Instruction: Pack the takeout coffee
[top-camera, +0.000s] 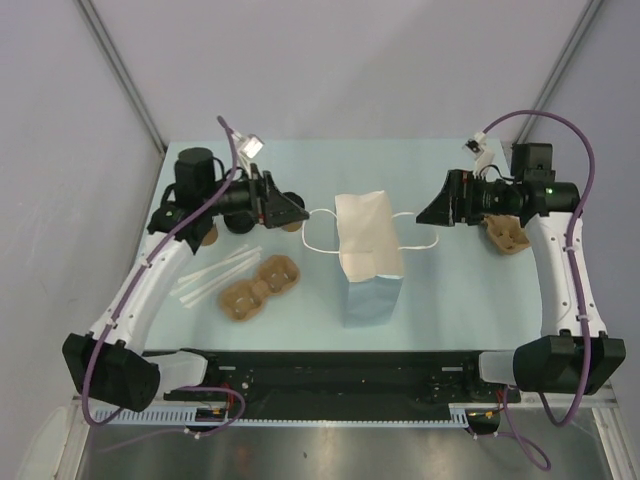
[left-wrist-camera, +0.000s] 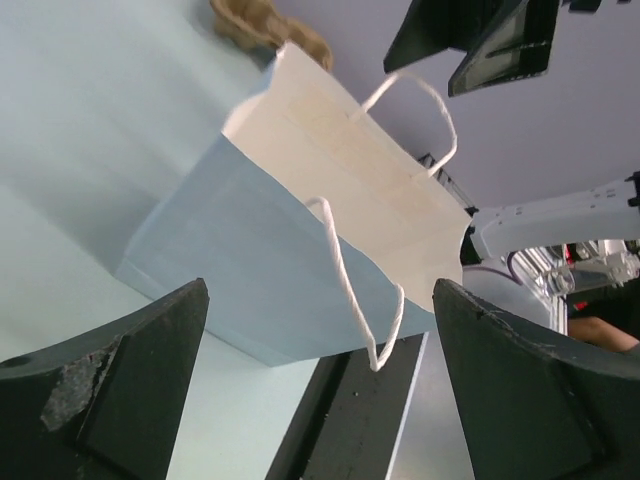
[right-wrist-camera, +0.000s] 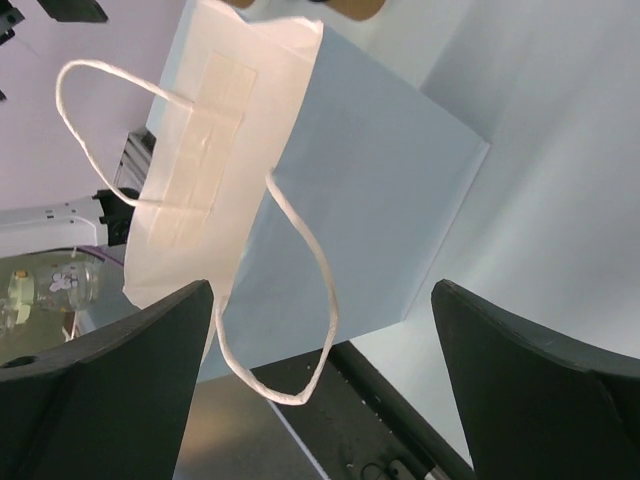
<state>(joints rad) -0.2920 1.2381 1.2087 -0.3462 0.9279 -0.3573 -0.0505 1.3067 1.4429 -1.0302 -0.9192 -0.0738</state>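
A light blue paper bag (top-camera: 368, 270) with a white inside stands open at the table's middle. It has a white rope handle on each side. My left gripper (top-camera: 292, 210) is open and points right at the left handle (top-camera: 318, 230). In the left wrist view the handle loop (left-wrist-camera: 352, 290) hangs between the spread fingers (left-wrist-camera: 110, 400) without touching them. My right gripper (top-camera: 430, 210) is open and points left at the right handle (top-camera: 416, 232). That loop (right-wrist-camera: 300, 310) hangs between its spread fingers (right-wrist-camera: 540, 390). A lidded brown cup shows; it is partly hidden behind my left gripper.
A brown pulp cup carrier (top-camera: 260, 288) lies front left of the bag, with clear-wrapped straws (top-camera: 212, 278) to its left. Another brown carrier (top-camera: 508, 237) lies under the right arm. Brown items (top-camera: 206, 238) are partly hidden under the left arm. The black base rail (top-camera: 340, 370) runs along the near edge.
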